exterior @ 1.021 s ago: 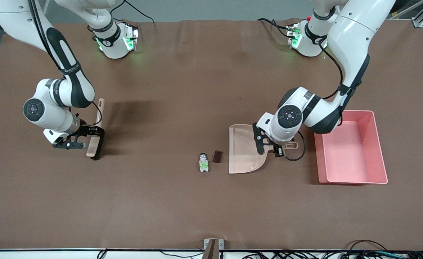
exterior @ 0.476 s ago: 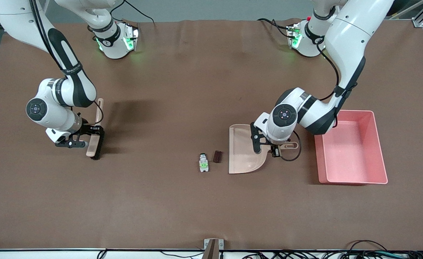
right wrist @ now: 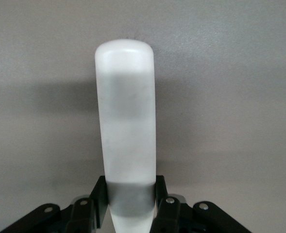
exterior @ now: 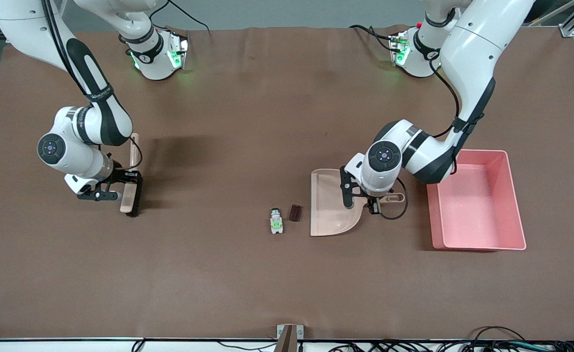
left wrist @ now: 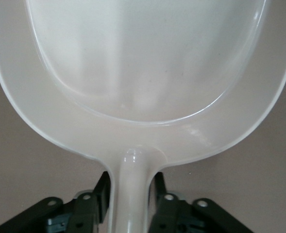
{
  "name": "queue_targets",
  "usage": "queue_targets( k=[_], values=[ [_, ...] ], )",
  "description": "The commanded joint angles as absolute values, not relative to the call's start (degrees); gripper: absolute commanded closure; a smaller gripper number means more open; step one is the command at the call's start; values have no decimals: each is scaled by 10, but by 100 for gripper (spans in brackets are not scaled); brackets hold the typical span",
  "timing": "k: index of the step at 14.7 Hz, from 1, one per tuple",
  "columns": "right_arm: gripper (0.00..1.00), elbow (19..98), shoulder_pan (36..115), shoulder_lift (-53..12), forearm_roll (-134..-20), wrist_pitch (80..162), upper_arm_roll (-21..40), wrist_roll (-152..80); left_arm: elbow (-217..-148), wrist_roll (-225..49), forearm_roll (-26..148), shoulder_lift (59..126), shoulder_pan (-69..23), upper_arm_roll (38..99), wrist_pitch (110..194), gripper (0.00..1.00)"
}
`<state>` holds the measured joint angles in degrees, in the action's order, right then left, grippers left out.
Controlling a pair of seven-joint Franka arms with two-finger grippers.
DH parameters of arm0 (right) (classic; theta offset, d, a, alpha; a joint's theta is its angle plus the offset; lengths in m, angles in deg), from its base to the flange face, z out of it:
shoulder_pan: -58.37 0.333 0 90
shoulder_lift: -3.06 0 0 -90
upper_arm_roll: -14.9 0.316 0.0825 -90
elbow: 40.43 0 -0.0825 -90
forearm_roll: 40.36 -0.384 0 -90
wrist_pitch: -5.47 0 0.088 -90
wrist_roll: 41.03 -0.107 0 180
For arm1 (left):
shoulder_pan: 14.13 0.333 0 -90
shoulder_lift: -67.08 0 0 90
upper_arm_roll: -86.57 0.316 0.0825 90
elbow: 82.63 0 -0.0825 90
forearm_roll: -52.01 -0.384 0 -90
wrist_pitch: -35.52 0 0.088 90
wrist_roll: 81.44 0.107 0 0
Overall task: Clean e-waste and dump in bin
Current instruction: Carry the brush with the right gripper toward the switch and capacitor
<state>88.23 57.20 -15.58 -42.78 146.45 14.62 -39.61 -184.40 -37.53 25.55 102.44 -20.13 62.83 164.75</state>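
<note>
Left gripper (exterior: 371, 201) sits right of frame centre in the front view, clamped on the handle of the beige dustpan (exterior: 330, 205); in the left wrist view its fingers (left wrist: 102, 191) pinch the handle from both sides, with the pan spreading out above them. Dustpan lies flat on the brown worktop (exterior: 267, 283), its open straight edge facing the e-waste. E-waste is just off that edge, lower centre of the front view: the dark maroon-black block (exterior: 295, 212) is nearest the dustpan lip, close to it but apart, and the white-grey component with green label (exterior: 276, 221) is just beside the block, slightly lower in frame and toward the right arm's end. Both parts lie on the worktop, well clear of the left gripper, with the whole pan between them. Pink bin (exterior: 511, 200) is at mid-right of the frame, near the dustpan handle, not touching. Right gripper (exterior: 112, 188) is at mid-left of the frame, closed on the brush (exterior: 131, 186); right wrist view shows its fingers (right wrist: 100, 194) squeezing the pale handle. Brush is well apart from the e-waste.
</note>
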Motion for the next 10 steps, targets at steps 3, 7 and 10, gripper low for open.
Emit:
queue_targets(
  k=[3,7,10],
  values=[
    [77,865,588,-147,-440,1437,148,-418,-1841,-369,243,1028,-209,626,1655,69],
    [84,815,636,-146,-440,1367,148,-486,-1841,-368,243,1028,-210,626,1654,76],
    [89,804,667,-146,-440,1365,147,-510,-1841,-366,243,1028,-210,626,1651,83]
  ],
)
